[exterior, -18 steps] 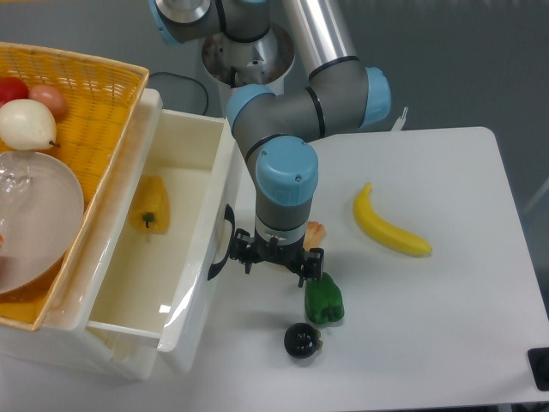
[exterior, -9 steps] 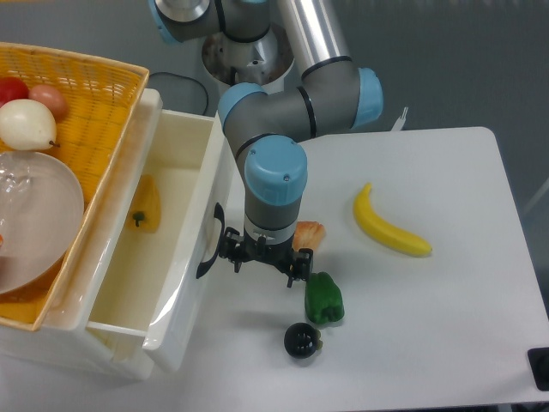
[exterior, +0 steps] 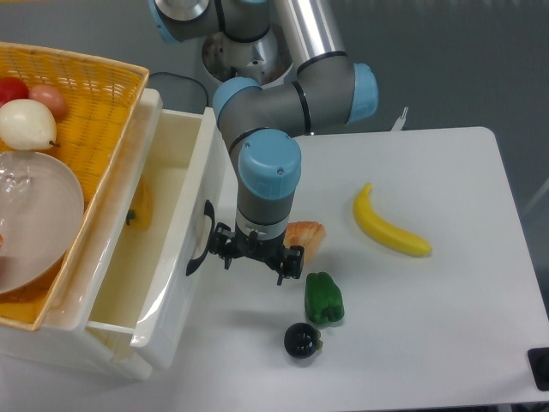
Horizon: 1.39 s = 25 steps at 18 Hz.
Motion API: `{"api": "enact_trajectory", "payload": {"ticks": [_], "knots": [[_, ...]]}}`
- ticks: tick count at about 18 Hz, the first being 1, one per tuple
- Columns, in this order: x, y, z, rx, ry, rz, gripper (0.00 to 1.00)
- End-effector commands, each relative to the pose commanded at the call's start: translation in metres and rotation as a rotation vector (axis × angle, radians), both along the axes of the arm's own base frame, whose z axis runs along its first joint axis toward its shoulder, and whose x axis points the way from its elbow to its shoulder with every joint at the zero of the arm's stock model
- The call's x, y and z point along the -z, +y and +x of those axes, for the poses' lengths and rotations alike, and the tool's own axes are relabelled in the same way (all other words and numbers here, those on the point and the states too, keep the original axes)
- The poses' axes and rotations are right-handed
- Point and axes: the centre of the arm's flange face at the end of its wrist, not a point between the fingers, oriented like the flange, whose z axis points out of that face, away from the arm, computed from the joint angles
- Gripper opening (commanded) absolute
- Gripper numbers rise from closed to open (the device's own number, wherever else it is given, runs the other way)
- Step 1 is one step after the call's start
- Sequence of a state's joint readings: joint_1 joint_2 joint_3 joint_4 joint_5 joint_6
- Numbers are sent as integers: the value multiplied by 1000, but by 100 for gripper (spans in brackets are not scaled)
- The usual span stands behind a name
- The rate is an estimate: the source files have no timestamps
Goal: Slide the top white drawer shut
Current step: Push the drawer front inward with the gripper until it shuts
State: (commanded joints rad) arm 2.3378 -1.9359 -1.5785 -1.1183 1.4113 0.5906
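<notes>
The top white drawer (exterior: 176, 283) stands partly out of the cabinet at the left, its glossy front facing right with a curved black handle (exterior: 202, 240). A yellow pepper (exterior: 140, 206) lies inside, half hidden under the basket's edge. My gripper (exterior: 255, 257) points down right beside the drawer front, its left side against the handle. Its fingers look spread with nothing between them.
A yellow wicker basket (exterior: 94, 103) with fruit and a clear bowl sits on top of the cabinet. On the white table lie a green pepper (exterior: 323, 298), a black round object (exterior: 301, 341), an orange food piece (exterior: 305, 235) and a banana (exterior: 389, 224).
My gripper has moved left, and the drawer front has slid left with it, narrowing the open gap. More of the yellow pepper is now hidden under the basket.
</notes>
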Motion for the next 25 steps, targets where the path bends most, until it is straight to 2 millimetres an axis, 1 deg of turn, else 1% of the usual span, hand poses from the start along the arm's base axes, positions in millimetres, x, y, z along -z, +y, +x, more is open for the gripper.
{"api": "enact_trajectory", "payload": {"ticks": [3,7,9,18,20,25], "knots": [[3,5,11,15,-4,-6,100],[4,6,15,22,-6,-6,100],[4,12,24,38,-6,-6,100],[0,14,32,48,-3,-3,100],[1,17,38,57,-4,-4,100],[1,18,40,61,-12,3,100]]}}
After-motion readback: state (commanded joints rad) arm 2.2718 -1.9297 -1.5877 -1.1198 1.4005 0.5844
